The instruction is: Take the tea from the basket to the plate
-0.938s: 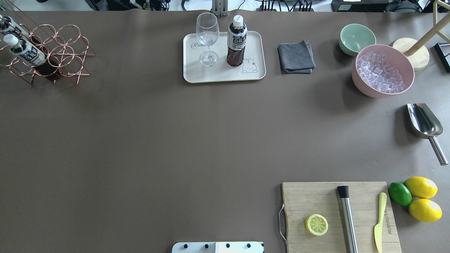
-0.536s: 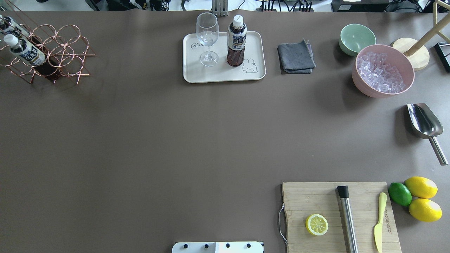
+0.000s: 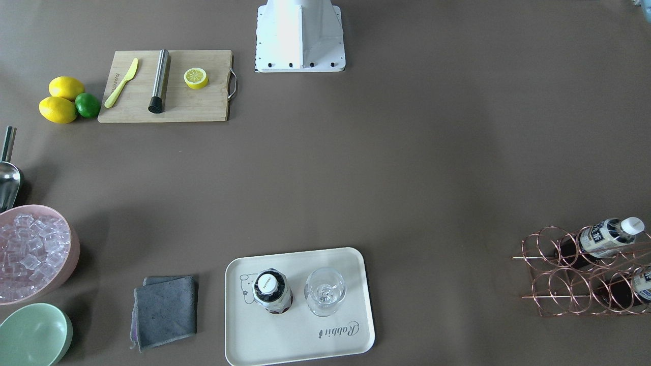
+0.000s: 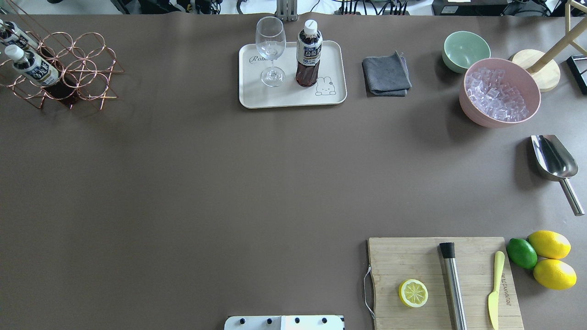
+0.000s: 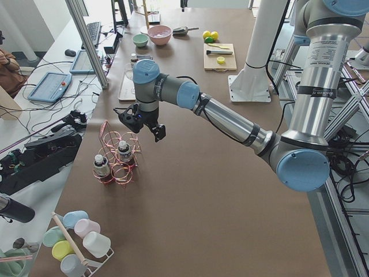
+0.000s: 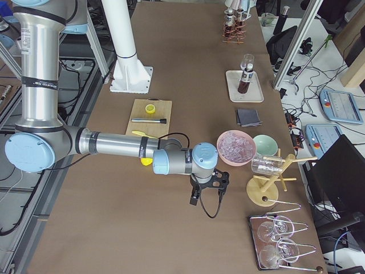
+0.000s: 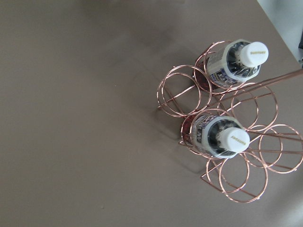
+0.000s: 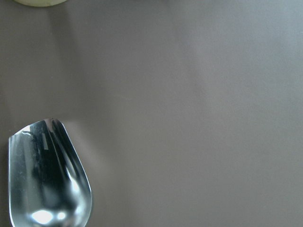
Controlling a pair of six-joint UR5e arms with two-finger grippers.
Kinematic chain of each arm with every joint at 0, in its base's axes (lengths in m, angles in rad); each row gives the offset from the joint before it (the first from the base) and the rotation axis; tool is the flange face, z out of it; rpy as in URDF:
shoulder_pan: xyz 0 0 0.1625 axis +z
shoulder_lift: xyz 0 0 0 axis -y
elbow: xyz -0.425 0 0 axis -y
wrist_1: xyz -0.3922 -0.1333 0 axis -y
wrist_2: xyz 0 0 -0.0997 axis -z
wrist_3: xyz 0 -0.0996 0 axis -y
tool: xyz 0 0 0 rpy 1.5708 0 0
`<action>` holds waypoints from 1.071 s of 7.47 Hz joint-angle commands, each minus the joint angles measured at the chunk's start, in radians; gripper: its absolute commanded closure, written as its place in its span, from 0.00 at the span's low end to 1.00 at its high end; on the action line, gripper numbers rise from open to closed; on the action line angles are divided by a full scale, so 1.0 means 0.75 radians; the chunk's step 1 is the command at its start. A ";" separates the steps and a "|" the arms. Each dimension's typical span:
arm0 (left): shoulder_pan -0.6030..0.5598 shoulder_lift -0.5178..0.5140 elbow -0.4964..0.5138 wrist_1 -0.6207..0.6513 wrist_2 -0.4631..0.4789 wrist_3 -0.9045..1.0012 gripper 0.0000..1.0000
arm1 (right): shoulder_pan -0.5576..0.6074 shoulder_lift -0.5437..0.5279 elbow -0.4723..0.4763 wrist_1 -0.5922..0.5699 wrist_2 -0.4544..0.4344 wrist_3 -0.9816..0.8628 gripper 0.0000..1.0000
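Tea (image 4: pixel 308 57) stands upright on the plate (image 4: pixel 293 98) at the upper middle of the overhead view, just beside a glass (image 4: pixel 270 46) and apart from it. Two more bottles (image 7: pixel 222 137) lean in the ring cells of the basket (image 4: pixel 87 68) at the upper left corner.

The left gripper (image 5: pixel 141 122) hangs above the basket in the left side view. The right gripper (image 6: pixel 206 193) is low over the table at the far end, with a scoop (image 8: pixel 47 179) at the lower left of its wrist view. Neither shows anywhere but the side views, and the fingers of both are apart.

One bottle being on the plate, the task looks done or nearly so. If another is to be fetched, the risks are these:
- The basket is light wire, so a bottle pulled at a slant could catch a ring and drag or tip it.
- The free room on the plate is tight, so a bottle set down there could knock the glass, which is top-heavy.

Against the earlier overhead pictures nothing has visibly moved: tea, glass, plate and basket lie as they did, and no arm shows there then or now.
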 commanded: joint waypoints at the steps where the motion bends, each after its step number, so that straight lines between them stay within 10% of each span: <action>1: -0.005 0.139 -0.016 -0.007 0.003 0.424 0.03 | 0.019 -0.003 0.001 -0.001 -0.035 -0.005 0.01; 8: -0.087 0.522 0.011 -0.412 0.001 1.196 0.03 | 0.019 -0.013 -0.028 0.011 -0.037 -0.296 0.01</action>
